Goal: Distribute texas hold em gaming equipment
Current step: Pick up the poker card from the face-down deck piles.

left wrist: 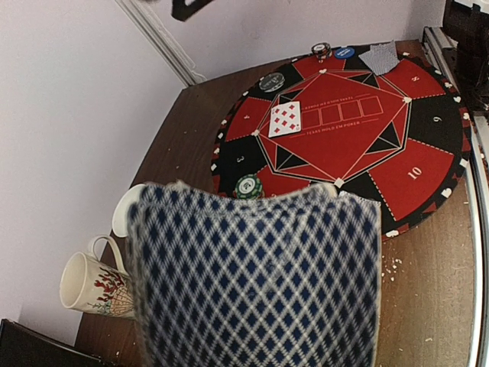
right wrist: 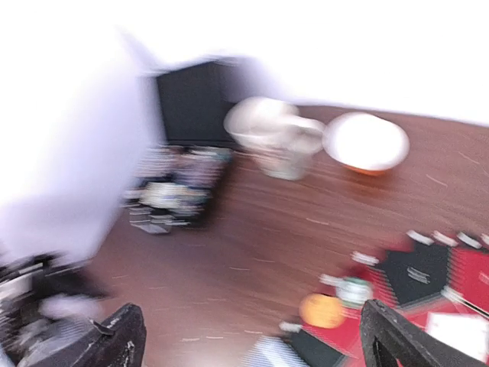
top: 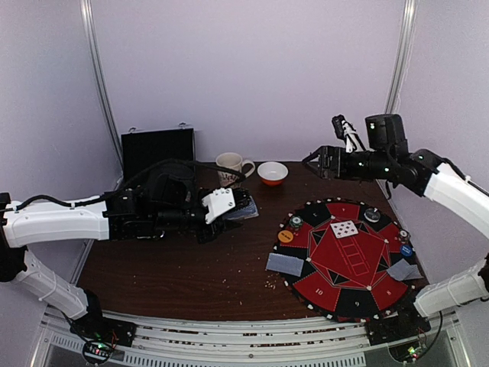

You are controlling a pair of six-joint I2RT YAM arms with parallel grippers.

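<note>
Partly dealt on the round mat: one card face up at centre, face-down cards at two seats, chips around the rim, other seats bare. Deck clamped in the left gripper, above the table left of the mat; right gripper spread wide, empty, well apart from it.

Left of the mat, the left gripper is clamped on the deck; the right gripper is raised behind it, jaws spread.
</note>
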